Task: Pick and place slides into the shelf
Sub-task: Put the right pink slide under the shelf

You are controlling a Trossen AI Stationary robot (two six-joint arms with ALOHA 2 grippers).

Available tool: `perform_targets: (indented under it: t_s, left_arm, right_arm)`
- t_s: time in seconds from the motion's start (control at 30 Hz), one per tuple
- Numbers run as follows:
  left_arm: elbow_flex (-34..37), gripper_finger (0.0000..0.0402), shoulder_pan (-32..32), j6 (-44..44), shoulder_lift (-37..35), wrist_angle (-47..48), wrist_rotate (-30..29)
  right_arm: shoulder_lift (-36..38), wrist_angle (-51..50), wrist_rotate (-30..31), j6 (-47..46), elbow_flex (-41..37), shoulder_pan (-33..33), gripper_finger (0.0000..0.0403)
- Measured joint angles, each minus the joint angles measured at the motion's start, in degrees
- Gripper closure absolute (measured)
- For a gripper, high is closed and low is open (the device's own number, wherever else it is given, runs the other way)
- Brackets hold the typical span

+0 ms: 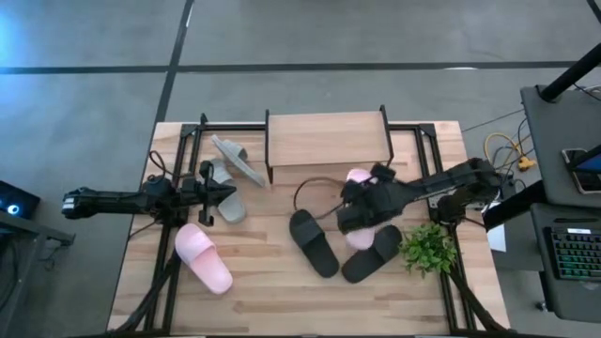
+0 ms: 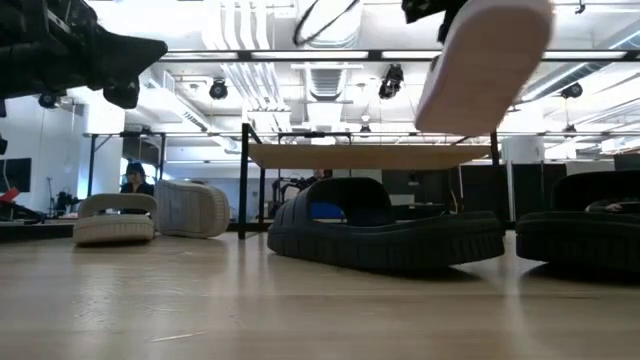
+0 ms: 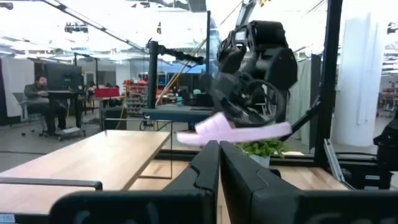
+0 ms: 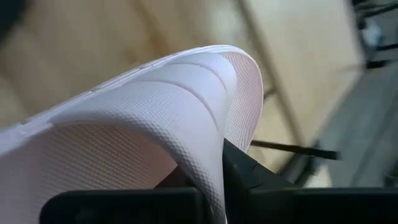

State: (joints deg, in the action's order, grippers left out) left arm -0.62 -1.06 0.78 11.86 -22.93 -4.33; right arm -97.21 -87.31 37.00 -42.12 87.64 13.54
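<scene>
My right gripper (image 1: 362, 210) is shut on a pale pink slide (image 1: 359, 178) and holds it in the air in front of the shelf (image 1: 327, 138), above two black slides (image 1: 313, 242) (image 1: 371, 253). The low view shows the slide's sole (image 2: 485, 60) high up, and the left wrist view shows the slide (image 3: 236, 132) under the right arm. A second pink slide (image 1: 202, 257) lies sole-down at the near left. Two grey slides (image 1: 239, 161) (image 1: 225, 197) lie left of the shelf. My left gripper (image 1: 230, 192) waits shut by the grey slides. My right gripper pinches the pink slide's wide strap (image 4: 186, 124) between its two fingers (image 4: 245, 171), at the strap's edge. It comes slanting down from the table's right. The slide is lifted clear of the table and of the black slides and hangs roughly level under the gripper.
A small green plant (image 1: 428, 249) stands near the right edge beside the black slides. A dark cable loop (image 1: 315, 188) hangs from my right arm in front of the shelf. Black frame bars (image 1: 188, 141) run along both table sides. A person (image 3: 40, 99) sits far behind the table.
</scene>
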Motion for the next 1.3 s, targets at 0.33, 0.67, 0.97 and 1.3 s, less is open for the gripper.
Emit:
perform_targets:
  t_s: [0.33,0.67,0.97,1.3]
  left_arm:
    - [0.02,0.0402,0.01,0.0,0.24,-3.16,-0.82]
    - [0.04,0.0402,0.02,0.0,0.74,-3.16,-0.9]
    - [-0.02,0.0402,0.02,0.0,0.74,-3.19,-1.65]
    - [-0.07,0.0402,0.02,0.0,0.74,-3.22,-6.72]
  right_arm:
    - [2.34,11.72,-7.99,10.85,-7.85,-3.87,0.039]
    - [-3.2,23.66,-2.46,18.71,-21.48,-8.98,0.039]
    - [-4.26,30.89,0.28,17.1,-27.01,-11.69,0.0341]
    - [-4.1,30.75,2.26,17.3,-31.32,-11.89,0.0232]
